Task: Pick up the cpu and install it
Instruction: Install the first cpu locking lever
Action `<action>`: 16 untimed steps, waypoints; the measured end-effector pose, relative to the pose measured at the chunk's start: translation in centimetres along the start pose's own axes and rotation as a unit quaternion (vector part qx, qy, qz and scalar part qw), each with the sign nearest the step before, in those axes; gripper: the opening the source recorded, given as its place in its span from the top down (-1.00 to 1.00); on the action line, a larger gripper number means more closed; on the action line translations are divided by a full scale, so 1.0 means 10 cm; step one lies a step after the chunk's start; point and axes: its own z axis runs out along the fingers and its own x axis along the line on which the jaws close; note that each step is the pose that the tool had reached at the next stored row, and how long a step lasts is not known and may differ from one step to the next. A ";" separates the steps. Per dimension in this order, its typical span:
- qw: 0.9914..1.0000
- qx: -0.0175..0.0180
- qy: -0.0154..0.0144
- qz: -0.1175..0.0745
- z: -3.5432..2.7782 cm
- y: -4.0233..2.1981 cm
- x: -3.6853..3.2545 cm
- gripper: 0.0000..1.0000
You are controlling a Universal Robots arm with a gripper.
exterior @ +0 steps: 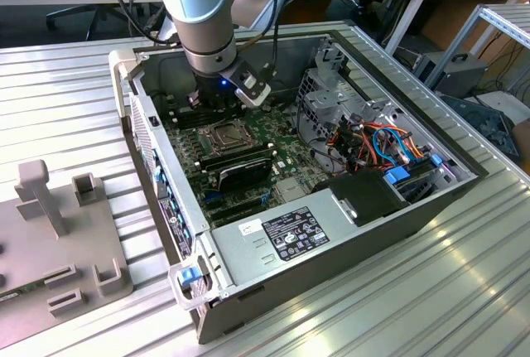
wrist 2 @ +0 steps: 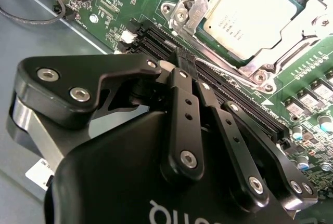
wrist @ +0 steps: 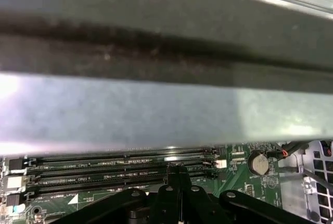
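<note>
While the arm (exterior: pixel 203 9) reaches down into the open case (exterior: pixel 248 282) on the ribbed metal counter (exterior: pixel 74 84), its pincer (wrist 2: pixel 186 59) hangs low over the green board (wrist 2: pixel 112 3), fingers (wrist 2: pixel 179 99) pressed together with nothing between them. In the second wrist view the tips sit right above the row of black memory slots (wrist 2: pixel 244 107); the first wrist view shows the same slots (wrist: pixel 104 164) beneath the pincer (wrist: pixel 178 170), with the grey case wall (wrist: pixel 156 109) close behind. The cpu (wrist 2: pixel 250 13) lies flat in its socket just beside those slots, silver top up, ringed by the metal socket frame (wrist 2: pixel 187 11). In the exterior view the socket (exterior: pixel 224 134) sits near the board's middle, just in front of the wrist. A grey fixture (exterior: pixel 50 200) stands on the counter at the exterior view's left.
</note>
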 end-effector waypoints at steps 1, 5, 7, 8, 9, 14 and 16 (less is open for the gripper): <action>1.000 0.000 0.000 0.000 0.006 -0.001 -0.006 0.79; 1.000 0.000 0.000 0.000 0.015 -0.003 -0.014 0.79; 1.000 0.000 0.000 0.000 0.018 -0.003 -0.016 0.79; 1.000 0.000 0.000 0.000 0.019 -0.003 -0.016 0.79; 1.000 0.000 0.000 0.000 0.019 -0.003 -0.016 0.79; 1.000 0.000 0.000 0.000 0.020 -0.014 -0.016 0.79; 1.000 0.000 0.000 0.000 0.020 -0.018 -0.016 0.79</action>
